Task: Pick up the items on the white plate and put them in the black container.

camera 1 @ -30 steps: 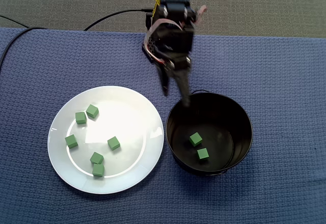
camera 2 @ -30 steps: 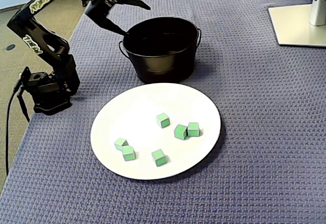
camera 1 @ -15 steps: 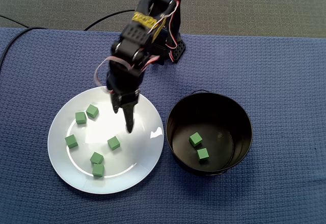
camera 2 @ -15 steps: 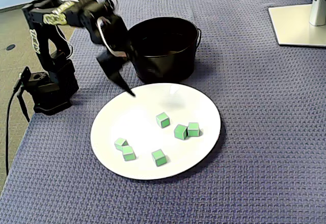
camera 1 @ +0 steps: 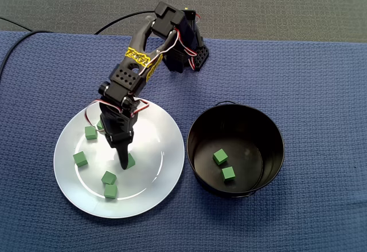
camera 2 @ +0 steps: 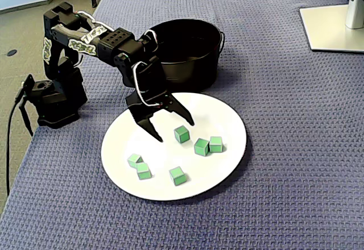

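Arm (camera 1: pixel 137 63) had swung off the container (camera 1: pixel 198 126) and dropped over the plate (camera 1: pixel 157 137) vs 1 s ago. None of the cubes (camera 1: pixel 80 159) had shifted. Blue cloth (camera 1: pixel 309 80) covered the table. In the top-down fixed view the plate sat left of the container, just beside it. The gripper (camera 2: pixel 174 130) was low over mid-plate with its jaws spread wide and nothing held. One cube (camera 2: pixel 181 134) sat between the fingertips. Couldn't tell if the tips touched the plate. Six cubes were on the plate. In the angled fixed view these were the straddled one, a touching pair (camera 2: pixel 201 146) to its right, a close pair (camera 2: pixel 143 171) front-left and a single (camera 2: pixel 177 175) at the front. Two more (camera 1: pixel 220 156) lay close together on the container floor.
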